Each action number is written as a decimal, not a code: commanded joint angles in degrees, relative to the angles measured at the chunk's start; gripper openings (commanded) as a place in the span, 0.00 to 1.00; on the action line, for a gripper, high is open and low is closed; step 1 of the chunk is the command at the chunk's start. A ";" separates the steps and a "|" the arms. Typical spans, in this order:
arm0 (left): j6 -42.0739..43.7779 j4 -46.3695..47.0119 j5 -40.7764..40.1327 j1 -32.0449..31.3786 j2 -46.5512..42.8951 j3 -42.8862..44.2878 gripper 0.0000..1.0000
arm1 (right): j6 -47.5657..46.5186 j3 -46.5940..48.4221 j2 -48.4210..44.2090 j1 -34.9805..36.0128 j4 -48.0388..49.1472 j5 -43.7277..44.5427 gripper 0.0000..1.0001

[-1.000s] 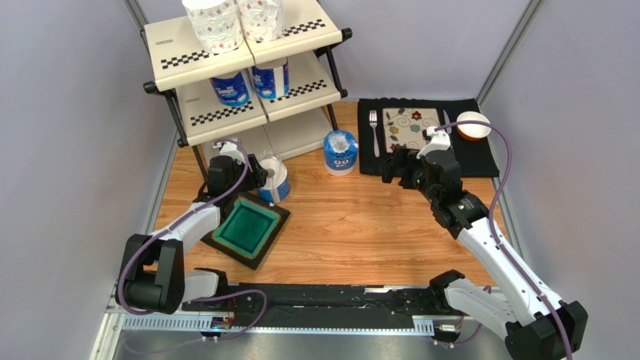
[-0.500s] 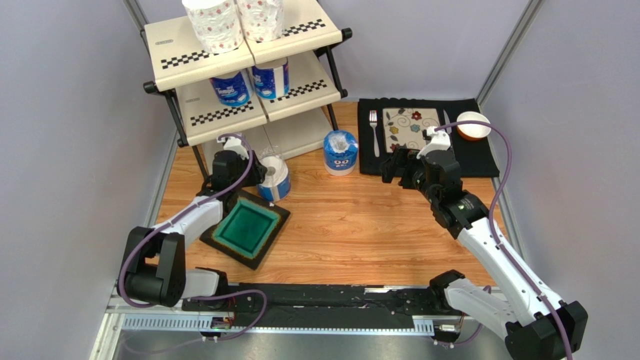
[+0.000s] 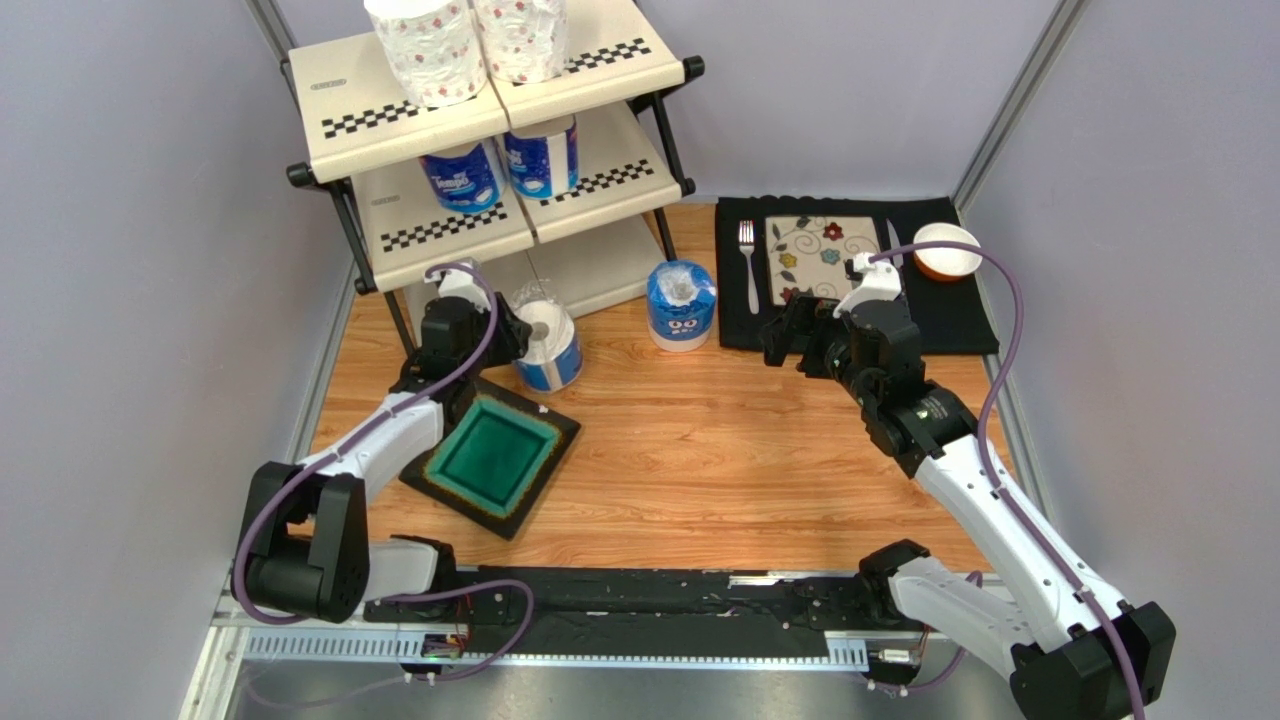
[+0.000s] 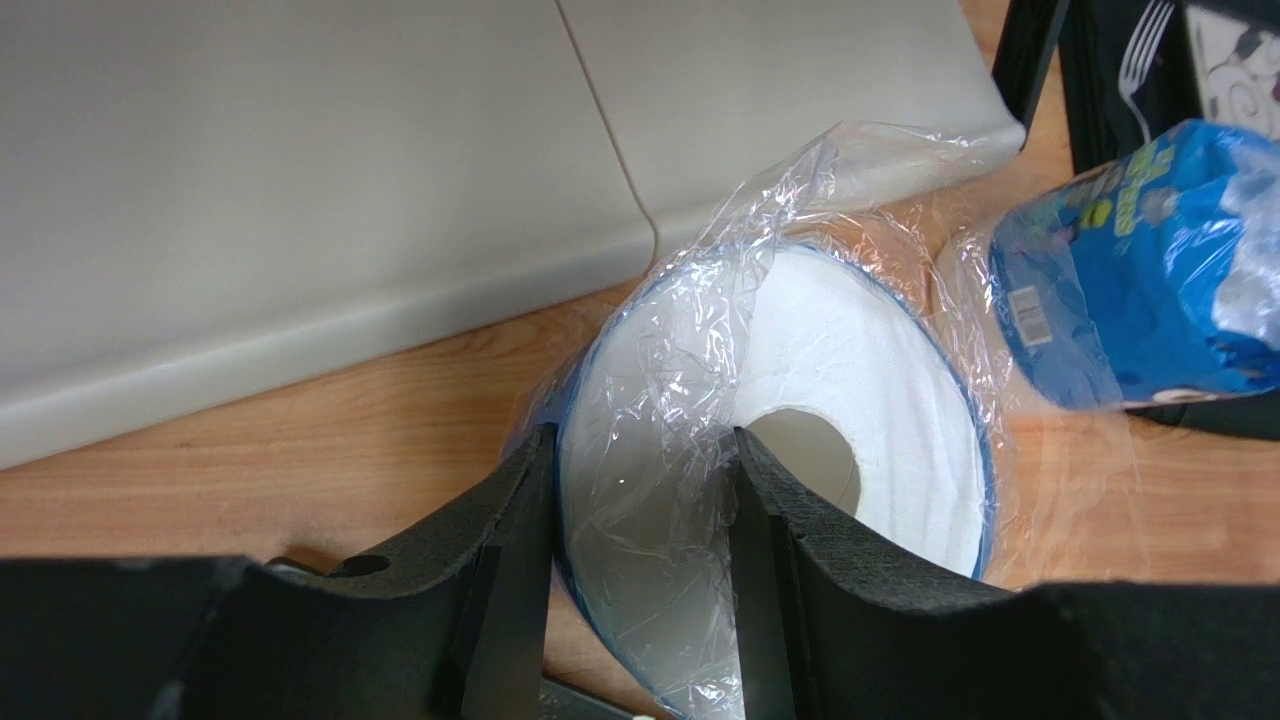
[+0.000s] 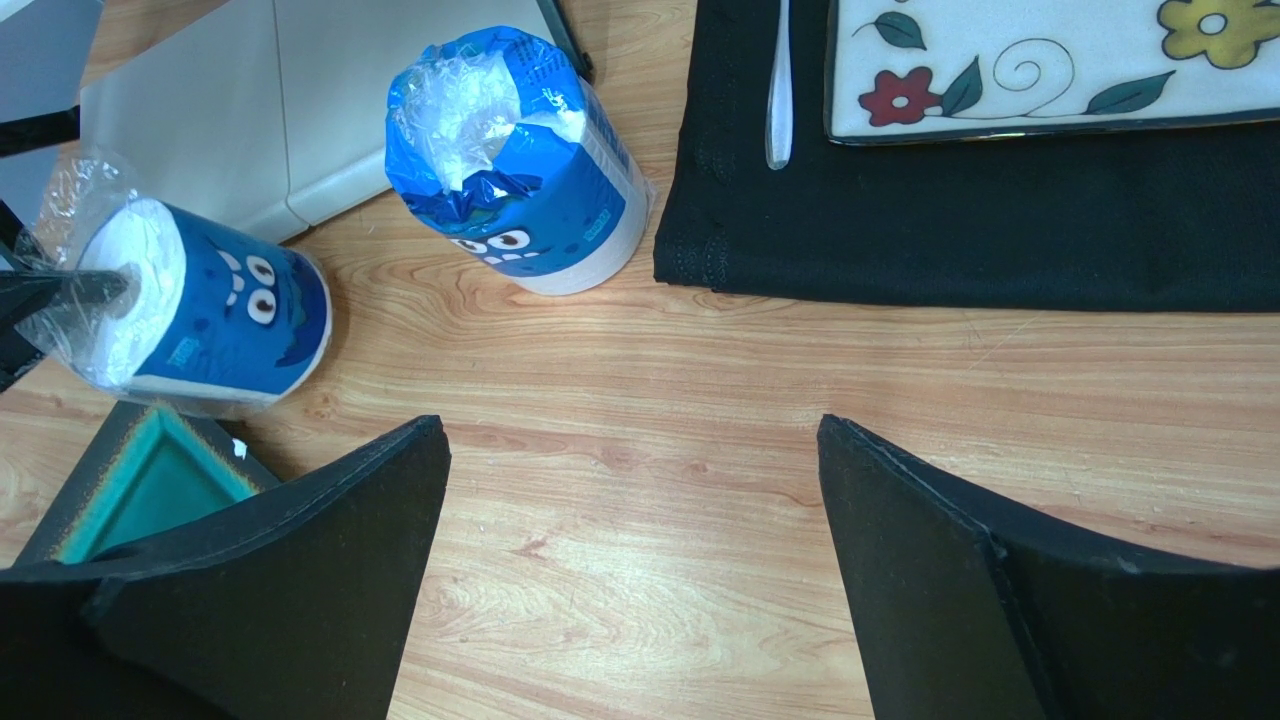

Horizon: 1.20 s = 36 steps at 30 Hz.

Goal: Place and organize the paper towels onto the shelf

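My left gripper (image 3: 507, 332) is shut on a blue-wrapped paper towel roll (image 3: 547, 344) lying tilted by the shelf's foot. In the left wrist view one finger (image 4: 763, 518) sits at the hollow core and the other outside, the gripper (image 4: 639, 510) pinching the roll's wall (image 4: 842, 360). A second blue-wrapped roll (image 3: 681, 305) stands upright on the table. The shelf (image 3: 451, 225) holds two patterned rolls (image 3: 428, 45) on top and two blue rolls (image 3: 461, 177) on the middle tier. My right gripper (image 3: 781, 332) is open and empty over bare wood (image 5: 631, 495).
A green square dish (image 3: 490, 458) lies just in front of the held roll. A black placemat (image 3: 962, 323) at the right carries a floral plate (image 3: 822, 255), a fork (image 3: 748, 258) and a small bowl (image 3: 947, 249). The shelf's bottom panel (image 4: 376, 180) is close ahead of the left gripper.
My left gripper has moved a little farther toward the shelf with the roll in it, off the green dish's edge. The right arm has not moved.
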 commanded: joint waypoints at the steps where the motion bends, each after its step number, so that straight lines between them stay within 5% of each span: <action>1: -4.65 7.05 -2.78 -0.27 -0.51 5.14 0.27 | -0.86 -0.04 0.01 -0.04 0.05 0.66 0.97; 25: -5.45 17.14 -26.42 -0.53 0.11 0.93 0.26 | -0.68 -0.66 0.18 -0.04 0.49 0.23 0.97; 36: -7.64 30.23 -28.81 -0.53 5.20 -1.27 0.27 | -0.42 -0.39 2.03 0.05 0.67 -0.13 0.96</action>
